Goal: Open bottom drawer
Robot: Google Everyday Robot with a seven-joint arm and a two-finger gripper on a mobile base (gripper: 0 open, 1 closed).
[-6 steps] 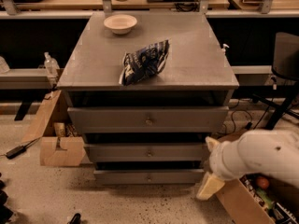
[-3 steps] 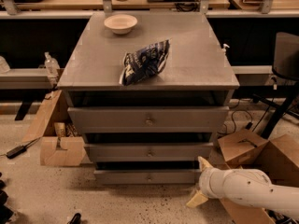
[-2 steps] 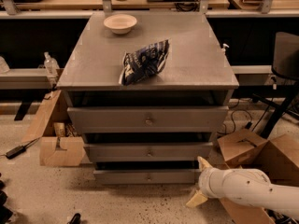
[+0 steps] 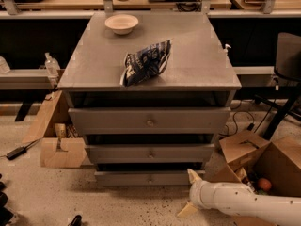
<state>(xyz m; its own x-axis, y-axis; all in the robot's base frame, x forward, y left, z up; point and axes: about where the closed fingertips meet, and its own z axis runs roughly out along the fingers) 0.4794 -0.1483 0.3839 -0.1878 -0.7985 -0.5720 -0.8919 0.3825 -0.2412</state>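
Observation:
The grey cabinet point(image 4: 150, 69) has three drawers. The bottom drawer point(image 4: 122, 178) is the lowest and slimmest, with a small round knob point(image 4: 150, 178) at its centre. My gripper point(image 4: 189, 193) is on the white arm point(image 4: 235, 201) that comes in from the lower right. It hangs low, just right of and in front of the bottom drawer's right end, apart from the knob. Its two tan fingers point(image 4: 193, 175) are spread open and hold nothing.
A white bowl point(image 4: 122, 23) and a dark snack bag point(image 4: 145, 62) lie on the cabinet top. Open cardboard boxes stand on the floor at the left point(image 4: 59, 147) and at the right point(image 4: 263, 164). A chair base point(image 4: 282, 107) is at the right.
Since two seconds ago the arm has dropped lower and stretched left towards the bottom drawer. In the last second it has kept moving lower and left. The drawers have not moved.

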